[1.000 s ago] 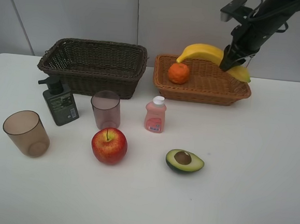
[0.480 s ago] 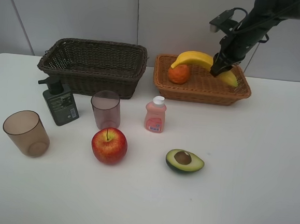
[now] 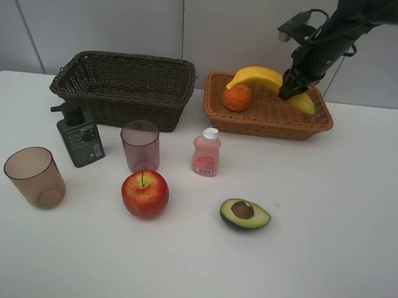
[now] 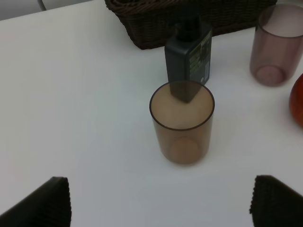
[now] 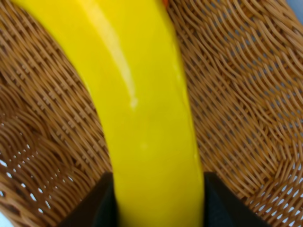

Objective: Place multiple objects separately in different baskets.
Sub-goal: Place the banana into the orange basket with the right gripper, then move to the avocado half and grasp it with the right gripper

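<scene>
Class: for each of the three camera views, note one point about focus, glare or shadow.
Exterior high view: soft, even light, with only faint shadows under the apple and avocado. Left wrist view: the nearer cup is sharp, while the left gripper shows only dark, blurred fingertips. Right wrist view: the banana fills the frame, slightly soft, with a glare streak along it.

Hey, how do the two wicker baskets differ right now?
The dark basket is dark brown and deeper; the light basket is orange-tan and shallower. The dark basket shows nothing inside; the light basket holds the orange, with the banana gripped by the right hand over it. Both are rectangular woven wicker.
</scene>
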